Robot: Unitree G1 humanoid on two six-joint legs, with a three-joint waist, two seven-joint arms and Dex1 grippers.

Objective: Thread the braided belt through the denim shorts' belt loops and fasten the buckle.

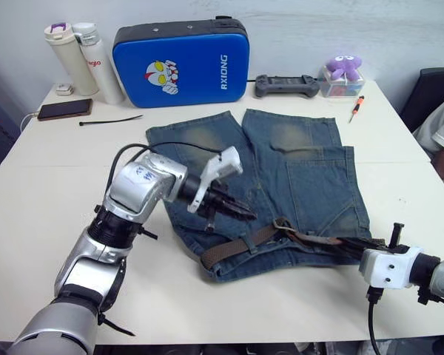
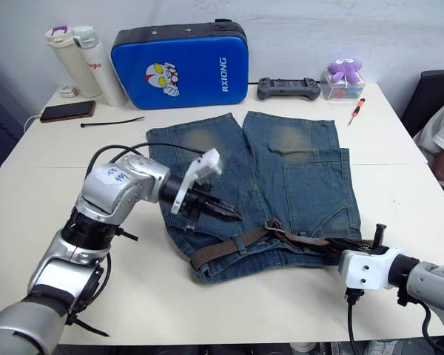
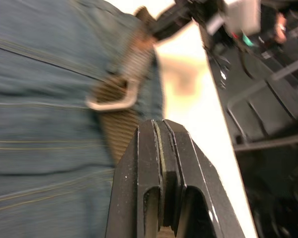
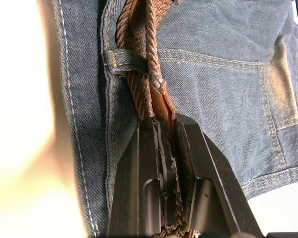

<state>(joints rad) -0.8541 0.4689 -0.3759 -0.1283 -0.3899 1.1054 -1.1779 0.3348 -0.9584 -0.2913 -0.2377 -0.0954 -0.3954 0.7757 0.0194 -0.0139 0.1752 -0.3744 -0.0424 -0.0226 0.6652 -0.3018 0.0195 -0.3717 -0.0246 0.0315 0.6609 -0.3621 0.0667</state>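
1. Denim shorts (image 1: pixel 296 174) lie flat on white table (image 1: pixel 52 192), waistband toward the robot, legs pointing to the back wall.
2. Braided belt (image 1: pixel 240 246) runs along the waistband, from shorts' left edge across to the right side; part tucked under a belt loop (image 4: pixel 123 60).
3. Buckle (image 3: pixel 111 99) sits on the denim just ahead of the left gripper (image 1: pixel 246 213); silver frame, woven strap passing through it.
4. Left gripper hovers over the shorts nr the waistband, fingers (image 3: pixel 161 163) pressed together, nothing between them.
5. Right gripper (image 4: pixel 165 148) at the right end of the waistband, fingers clamped on the belt; strap and tan leather end sit between the black pads.
6. Back of table: blue case (image 1: pixel 181 63) upright against wall, two bottles (image 1: pixel 85 55) to its left, phone (image 1: pixel 64 109), black cable tie (image 1: pixel 111 120), game controller (image 1: pixel 287 85), purple toy (image 1: pixel 344 68) on a clear box, screwdriver (image 1: pixel 355 109).
7. Person's sleeve (image 1: pixel 440 137) at far right edge.
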